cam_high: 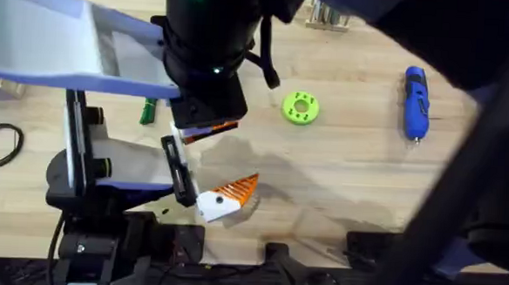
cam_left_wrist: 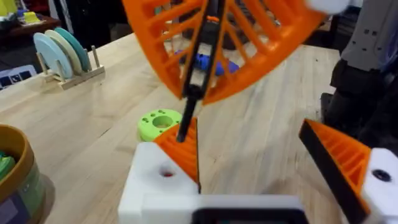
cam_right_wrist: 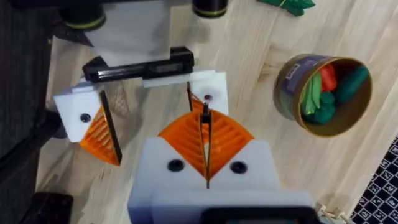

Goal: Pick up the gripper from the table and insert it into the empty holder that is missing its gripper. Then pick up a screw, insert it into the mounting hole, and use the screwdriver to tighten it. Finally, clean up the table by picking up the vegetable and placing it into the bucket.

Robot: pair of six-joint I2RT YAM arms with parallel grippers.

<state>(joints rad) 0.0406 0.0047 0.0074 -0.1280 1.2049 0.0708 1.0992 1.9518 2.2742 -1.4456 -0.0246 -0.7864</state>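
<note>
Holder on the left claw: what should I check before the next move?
1. Orange gripper fully seated in holder: cannot tell.
2. Right claw shut, tips at the holder: ok; what it pinches, cannot tell.
3. Left claw open: ok.
4. Screwdriver lying free on the table: ok.
5. Vegetable in bucket: not ok, it lies on the table.
</note>
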